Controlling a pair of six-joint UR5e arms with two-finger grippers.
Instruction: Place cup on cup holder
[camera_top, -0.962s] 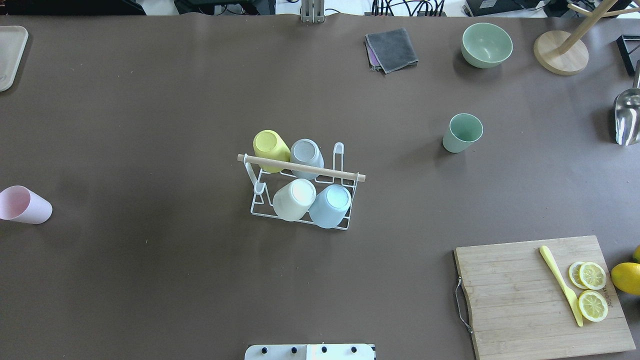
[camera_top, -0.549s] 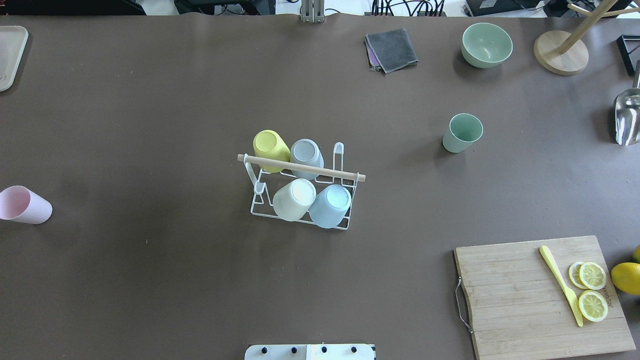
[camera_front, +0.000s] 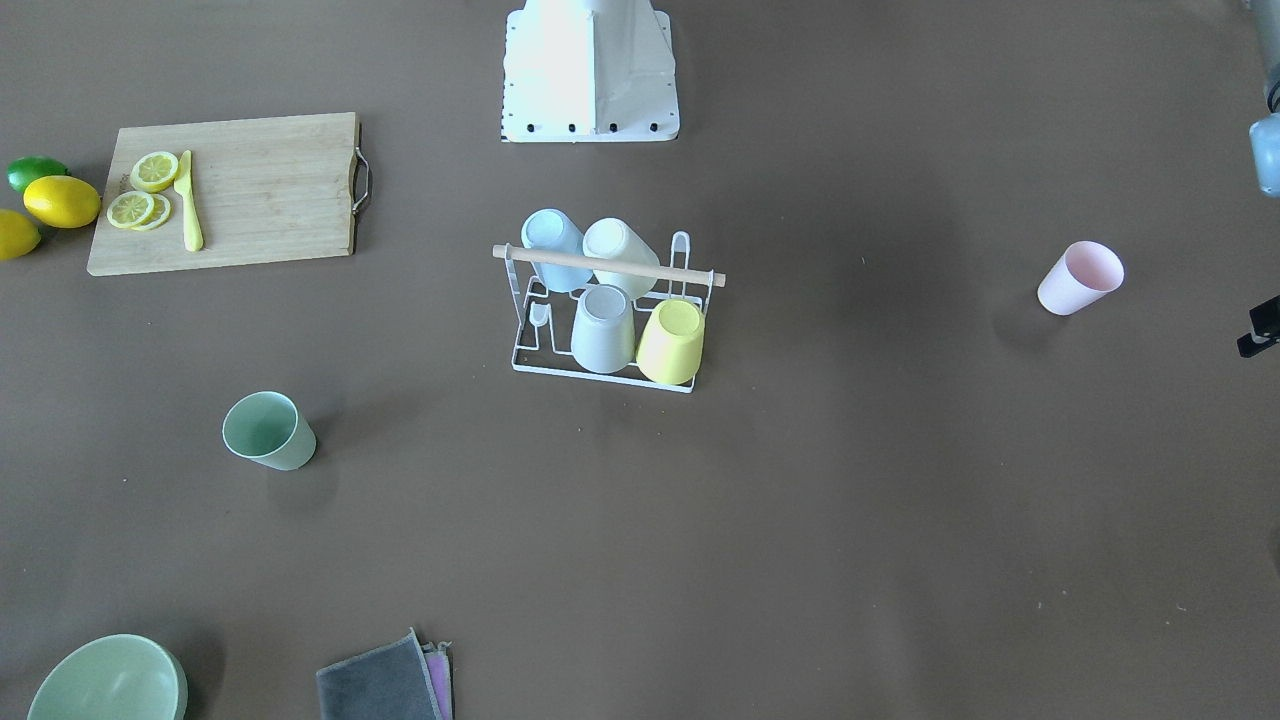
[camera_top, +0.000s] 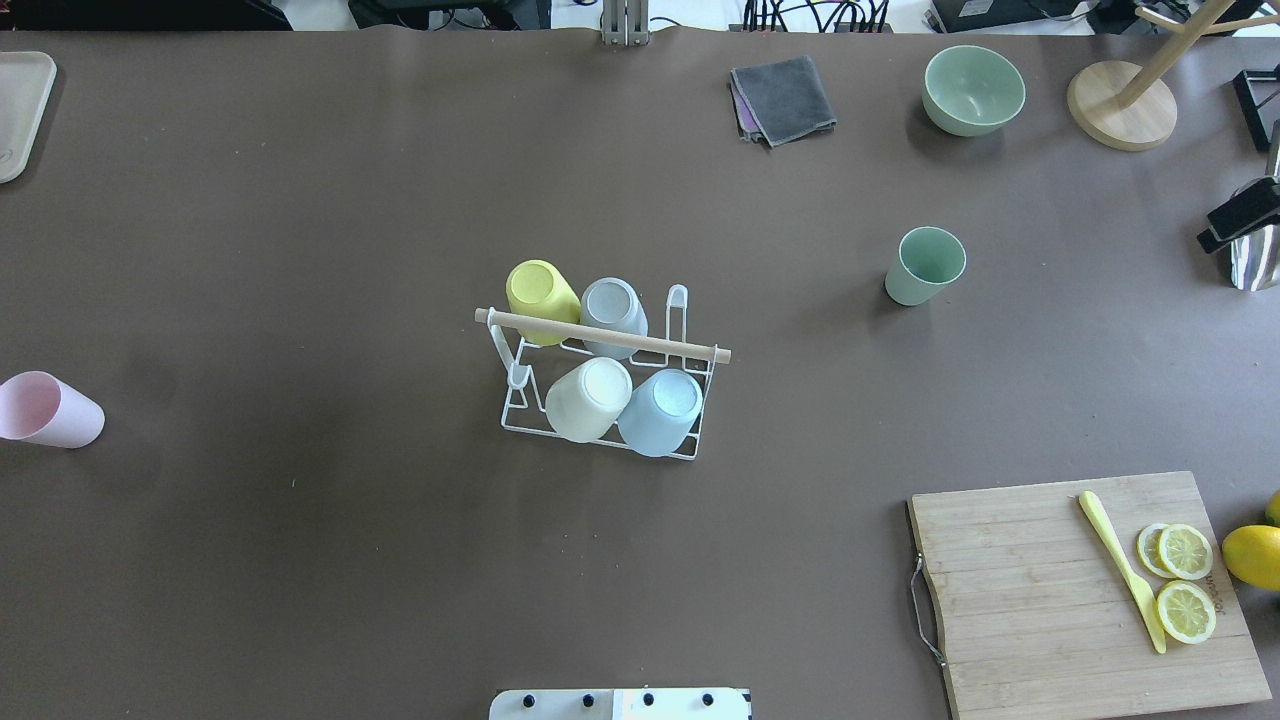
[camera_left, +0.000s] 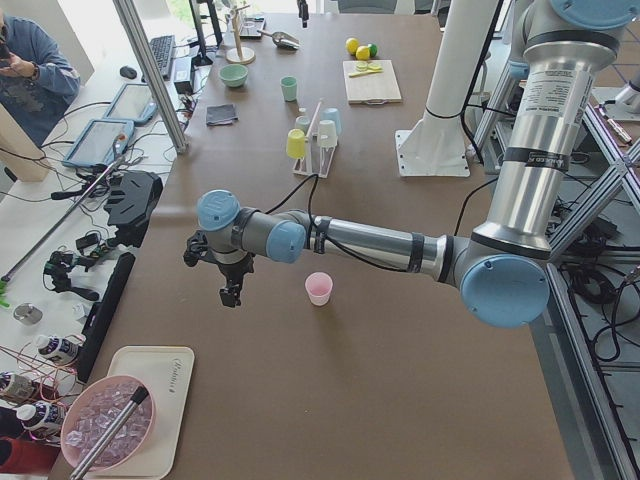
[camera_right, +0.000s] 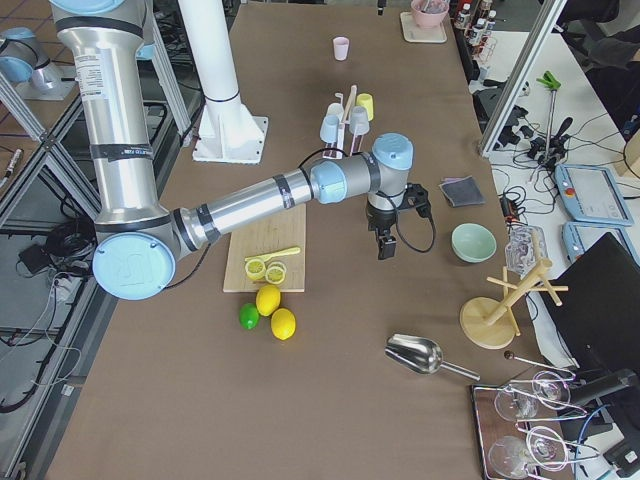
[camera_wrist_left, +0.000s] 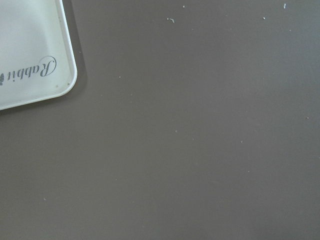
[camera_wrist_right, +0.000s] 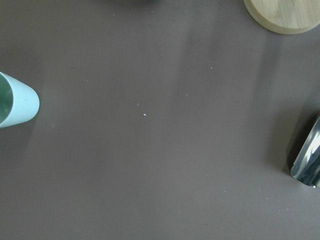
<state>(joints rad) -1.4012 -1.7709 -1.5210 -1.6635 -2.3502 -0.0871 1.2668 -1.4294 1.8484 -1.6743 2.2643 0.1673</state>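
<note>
**Q:** Where is the holder (camera_top: 700, 350)?
**A:** Mid-counter (camera_top: 300, 250), with four cups (camera_top: 590, 398) inverted on it. Seen from overhead, the green cup (camera_top: 925, 265) stands at its 2 o'clock and the pink cup (camera_top: 50, 410) at 9, both well apart.
**Q:** Claws?
**A:** The left claw (camera_left: 232, 290) hangs near the pink cup and the right claw (camera_right: 385, 245) near the green cup. Spread or pressed together: cannot tell for either.

The left arm (camera_left: 375, 243) is showing smooth silver tubes joined by rounded pale-blue caps, with black rings at the joints and a small printed label on its upright tube. A black cable is running along the wrist to the black left gripper (camera_left: 231, 298). The right arm (camera_right: 250, 200) is wearing the same silver and blue, with a black cable looping beside the black right gripper (camera_right: 383, 250). The white pedestal (camera_front: 590, 60) is showing dark screws along its plate edge.
</note>
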